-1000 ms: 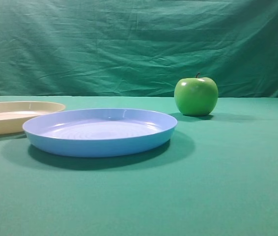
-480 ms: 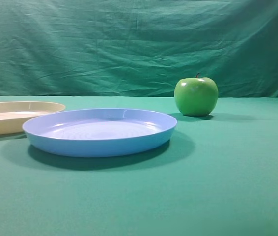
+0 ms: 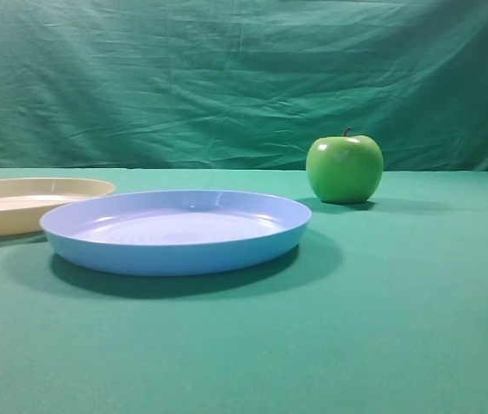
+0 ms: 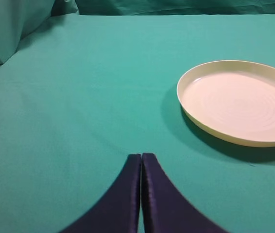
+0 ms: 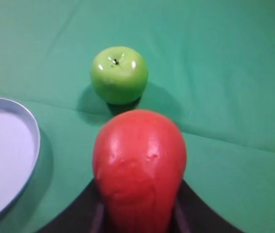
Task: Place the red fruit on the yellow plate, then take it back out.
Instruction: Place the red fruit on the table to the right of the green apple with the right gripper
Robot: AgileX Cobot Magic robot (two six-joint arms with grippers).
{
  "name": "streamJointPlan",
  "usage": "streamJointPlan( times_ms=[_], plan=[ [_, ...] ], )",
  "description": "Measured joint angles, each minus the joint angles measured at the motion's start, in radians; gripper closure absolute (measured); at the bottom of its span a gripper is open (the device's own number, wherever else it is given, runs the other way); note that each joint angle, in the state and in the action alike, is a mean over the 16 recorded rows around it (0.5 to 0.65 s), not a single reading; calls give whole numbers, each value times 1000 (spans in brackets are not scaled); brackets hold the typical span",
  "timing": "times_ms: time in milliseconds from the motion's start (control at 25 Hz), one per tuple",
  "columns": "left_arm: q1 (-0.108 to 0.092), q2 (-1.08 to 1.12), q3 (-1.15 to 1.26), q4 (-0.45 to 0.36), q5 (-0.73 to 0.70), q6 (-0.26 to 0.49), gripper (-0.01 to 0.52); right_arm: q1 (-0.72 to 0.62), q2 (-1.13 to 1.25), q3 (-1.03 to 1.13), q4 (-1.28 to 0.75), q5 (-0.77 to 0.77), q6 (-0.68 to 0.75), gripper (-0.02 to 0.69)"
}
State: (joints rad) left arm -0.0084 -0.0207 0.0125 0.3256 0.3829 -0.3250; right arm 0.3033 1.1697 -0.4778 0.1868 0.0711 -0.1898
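The red fruit point(image 5: 138, 165) fills the lower middle of the right wrist view, and my right gripper point(image 5: 138, 206) is shut on it, with a dark finger on each side of its lower half. It hangs above the green cloth, short of the green apple point(image 5: 119, 74). The yellow plate point(image 3: 20, 220) lies at the far left of the exterior view, with nothing on it. In the left wrist view the yellow plate point(image 4: 196, 118) sits ahead and to the right of my left gripper point(image 4: 141, 156), which is shut on nothing. Neither arm shows in the exterior view.
A light blue plate point(image 3: 175, 256) lies beside the yellow one, in the middle of the exterior view; its rim point(image 5: 36, 141) shows at the left of the right wrist view. The green apple point(image 3: 344, 169) stands behind it to the right. Green cloth covers table and backdrop.
A small pale shape has come into the top right corner of the exterior view. The plates and the green apple have not moved.
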Motion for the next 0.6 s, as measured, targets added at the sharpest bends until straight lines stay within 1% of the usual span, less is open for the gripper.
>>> streamJointPlan(
  times_ms=[280, 600],
  plan=[
    [0, 0, 0, 0, 0, 0, 514, 51, 164, 33, 0, -141, -2, 471],
    [0, 0, 0, 0, 0, 0, 514, 123, 337, 33, 0, -241, -4, 471]
  ],
)
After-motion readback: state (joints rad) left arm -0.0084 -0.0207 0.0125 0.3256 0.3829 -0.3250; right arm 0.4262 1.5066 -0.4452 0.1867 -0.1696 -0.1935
